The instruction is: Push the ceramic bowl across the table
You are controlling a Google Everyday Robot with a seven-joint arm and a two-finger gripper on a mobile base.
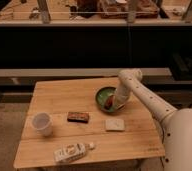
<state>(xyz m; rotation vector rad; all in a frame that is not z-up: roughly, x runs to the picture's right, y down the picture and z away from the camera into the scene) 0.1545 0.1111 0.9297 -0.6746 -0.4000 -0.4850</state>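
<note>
End effector [114,104] is reaching down into the ceramic bowl [105,95], which is sitting on the bench [64,95] toward its far right side. I cannot tell its state.

Warm, dim indoor light falls from above onto the table [64,100], leaving its near right part darkest. The background is near black. The gripper [113,103], by the right edge over the ceramic bowl [104,94], is soft and blurred.
</note>
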